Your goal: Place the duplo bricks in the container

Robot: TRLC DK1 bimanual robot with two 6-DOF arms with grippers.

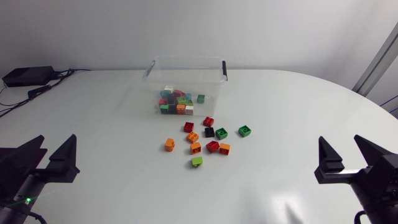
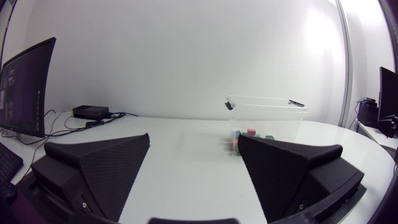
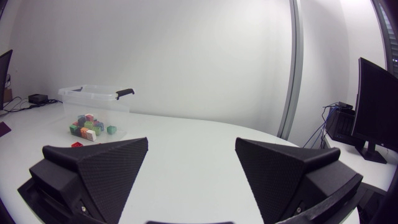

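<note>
Our left claw [image 1: 58, 142] hung over the white desk [image 1: 93, 112] with its two wedge fingers spread wide, gripping nothing and touching no brick. Our right claw [image 1: 340, 142] stood equally wide apart on the opposite side, also empty.

Between the two arms, toward the desk's far edge, sat the clear plastic container [image 1: 186, 58] with black clip handles. A heap of mixed-colour duplo bricks [image 1: 177, 102] lay on its floor.

Just in front of the container, a loose cluster of red, orange, green and black duplo bricks [image 1: 209, 132] lay on the bare desk. A dark green brick [image 1: 244, 130] marked the side toward our right arm. An orange brick [image 1: 170, 144] marked the side toward our left arm. A lime-green brick [image 1: 197, 162] lay nearest us. Both claws were well apart from the cluster.
</note>
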